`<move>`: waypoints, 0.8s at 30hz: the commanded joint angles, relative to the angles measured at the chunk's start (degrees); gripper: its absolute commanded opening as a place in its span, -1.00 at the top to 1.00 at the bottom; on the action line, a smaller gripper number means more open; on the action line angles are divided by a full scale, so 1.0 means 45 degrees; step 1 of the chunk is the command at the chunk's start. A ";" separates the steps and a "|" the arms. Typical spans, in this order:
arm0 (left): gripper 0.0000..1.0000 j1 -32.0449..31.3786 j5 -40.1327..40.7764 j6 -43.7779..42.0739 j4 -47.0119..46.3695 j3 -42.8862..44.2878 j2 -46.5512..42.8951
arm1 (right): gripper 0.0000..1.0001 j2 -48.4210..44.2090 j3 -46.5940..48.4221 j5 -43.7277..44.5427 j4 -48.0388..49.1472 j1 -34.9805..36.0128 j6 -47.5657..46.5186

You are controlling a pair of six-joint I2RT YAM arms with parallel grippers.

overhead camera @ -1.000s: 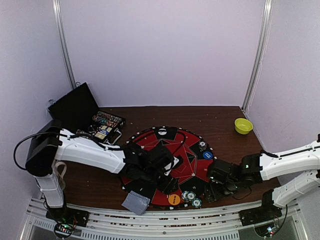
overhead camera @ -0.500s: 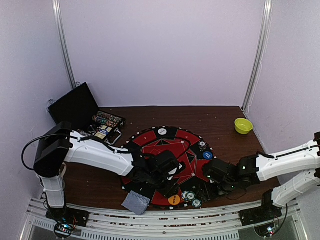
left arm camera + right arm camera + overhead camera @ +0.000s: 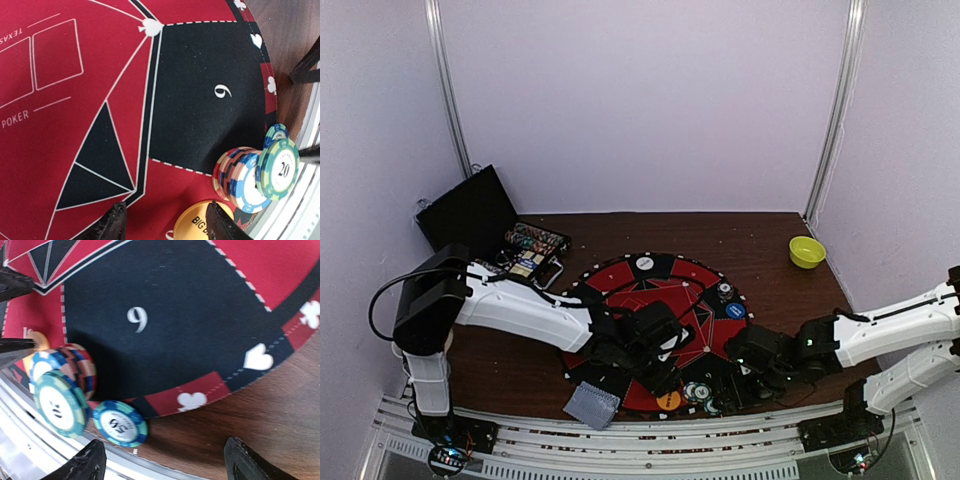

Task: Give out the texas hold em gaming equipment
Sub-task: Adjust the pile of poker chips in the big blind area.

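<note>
My fingers (image 3: 116, 224) stand apart over the red-and-black poker mat (image 3: 60, 150), with nothing clamped between them. An orange button disc (image 3: 192, 227) lies flat on the mat in the gap, partly hidden by the finger on the right of my view. Just beyond that finger sits a short chip stack (image 3: 235, 175), and a teal chip marked 20 (image 3: 279, 167) lies face up beside it. Further ahead is the black sector (image 3: 210, 95) with a 9, then bare brown table (image 3: 285, 20).

Pale lilac walls (image 3: 640, 100), dark wooden table (image 3: 750, 235), grey upright corner rails (image 3: 837, 100), soft even light
</note>
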State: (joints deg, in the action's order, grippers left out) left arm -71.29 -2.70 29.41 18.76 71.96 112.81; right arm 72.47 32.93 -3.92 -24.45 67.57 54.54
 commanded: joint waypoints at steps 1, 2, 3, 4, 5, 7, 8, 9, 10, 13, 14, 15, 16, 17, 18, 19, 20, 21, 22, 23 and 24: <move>-0.12 0.0040 -0.0291 -0.0221 -0.0576 0.0317 0.0217 | -0.68 0.0276 -0.0037 -0.0171 0.0576 0.0111 0.0200; -0.12 0.0041 -0.0339 -0.0243 -0.0576 0.0317 0.0237 | -0.68 0.0325 0.0019 -0.0096 0.0617 0.0108 0.0193; -0.11 0.0036 -0.0387 -0.0259 -0.0603 0.0317 0.0247 | -0.68 0.0410 0.0116 0.0016 0.0631 0.0112 0.0158; -0.11 0.0040 -0.0412 -0.0282 -0.0599 0.0317 0.0271 | -0.68 0.0492 0.0182 0.0103 0.0667 0.0113 0.0127; -0.11 0.0041 -0.0432 -0.0307 -0.0596 0.0317 0.0271 | -0.68 0.0556 0.0195 0.0170 0.0743 0.0093 0.0111; -0.11 0.0048 -0.0454 -0.0333 -0.0596 0.0331 0.0310 | -0.69 0.0736 0.0177 0.0226 0.0974 0.0059 0.0044; -0.11 0.0028 -0.0469 -0.0342 -0.0596 0.0350 0.0334 | -0.69 0.0840 0.0216 0.0227 0.1001 0.0045 -0.0012; -0.11 0.0042 -0.0488 -0.0358 -0.0605 0.0365 0.0354 | -0.69 0.0931 0.0309 0.0281 0.0975 0.0024 -0.0090; -0.11 0.0031 -0.0503 -0.0363 -0.0616 0.0391 0.0376 | -0.69 0.1004 0.0433 0.0368 0.0886 0.0011 -0.0200; -0.12 0.0041 -0.0585 -0.0311 -0.0724 0.0380 0.0435 | -0.69 0.1110 0.0701 0.0656 0.0600 0.0009 -0.0359; -0.11 0.0041 -0.0618 -0.0305 -0.0787 0.0376 0.0450 | -0.69 0.1131 0.0738 0.0674 0.0590 0.0020 -0.0404; -0.11 0.0041 -0.0656 -0.0288 -0.0817 0.0370 0.0456 | -0.69 0.1136 0.0721 0.0635 0.0589 0.0018 -0.0419; -0.11 0.0031 -0.0673 -0.0276 -0.0850 0.0375 0.0472 | -0.69 0.1142 0.0699 0.0574 0.0591 0.0018 -0.0448; -0.11 0.0037 -0.0685 -0.0284 -0.0864 0.0390 0.0476 | -0.69 0.1130 0.0670 0.0561 0.0550 0.0008 -0.0459; -0.11 0.0026 -0.0689 -0.0290 -0.0854 0.0409 0.0477 | -0.69 0.1092 0.0656 0.0557 0.0460 0.0021 -0.0475; -0.11 0.0034 -0.0687 -0.0313 -0.0860 0.0399 0.0460 | -0.69 0.1019 0.0652 0.0576 0.0321 0.0023 -0.0489; -0.12 0.0032 -0.0689 -0.0325 -0.0851 0.0380 0.0443 | -0.69 0.0895 0.0625 0.0569 0.0175 0.0009 -0.0491; -0.11 0.0045 -0.0662 -0.0356 -0.0835 0.0344 0.0407 | -0.69 0.0728 0.0580 0.0543 -0.0132 0.0014 -0.0499; -0.12 0.0041 -0.0635 -0.0362 -0.0814 0.0310 0.0349 | -0.69 0.0522 0.0550 0.0589 -0.0431 0.0005 -0.0492; -0.11 0.0046 -0.0614 -0.0358 -0.0804 0.0243 0.0300 | -0.70 0.0308 0.0509 0.0768 -0.0713 -0.0018 -0.0462; -0.12 0.0041 -0.0597 -0.0336 -0.0795 0.0180 0.0238 | -0.71 0.0081 0.0414 0.0898 -0.0948 -0.0097 -0.0478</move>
State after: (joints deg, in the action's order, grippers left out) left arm -71.29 -4.91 28.73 16.67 72.55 114.02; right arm 76.20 35.42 -2.57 -22.17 67.75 52.82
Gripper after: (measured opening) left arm 0.558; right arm 0.849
